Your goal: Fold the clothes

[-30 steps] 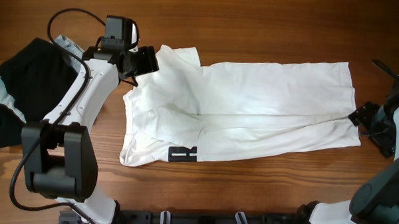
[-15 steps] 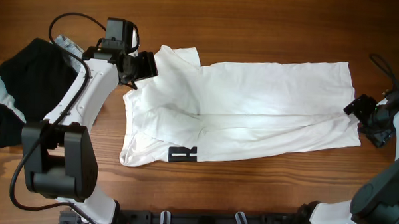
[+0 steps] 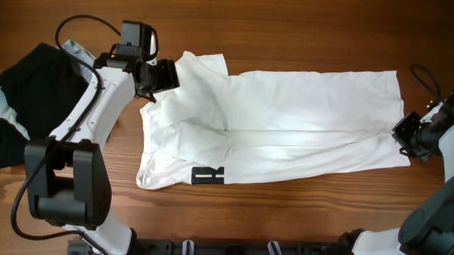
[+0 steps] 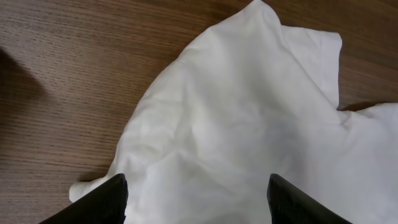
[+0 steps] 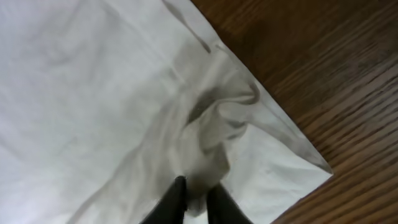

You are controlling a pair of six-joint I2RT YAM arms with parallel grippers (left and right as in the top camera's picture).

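Step in hand, by the look of it: gripping both ends of the white shirt [image 3: 288,122] for a fold; the shirt lies flat, lengthwise across the table [image 3: 284,228], hem towards the right arm, sleeve and shoulder towards the left; lower edge looks already doubled over, black print [image 3: 208,175] showing at the bottom left.

Right gripper [image 3: 405,134]: at the hem, about midway along that edge; wrist view shows the fingers [image 5: 177,194] nearly together with a bunched ridge of cloth pinched between them; reads as clamped on the shirt, corner of the hem lying loose beside it.

Left gripper [image 3: 159,76]: over the upper sleeve area; wrist view shows the jaws spread wide with shirt cloth under the gap; holds nothing; contact with the fabric cannot be told.

Next move likely calls for: left dropping onto the shoulder edge and closing, then both arms lifting together and carrying one end over the other; right grip looks shallow, so slip is a risk on the lift.

Dark garment [image 3: 28,83] sits off to the far left, apart from the shirt.
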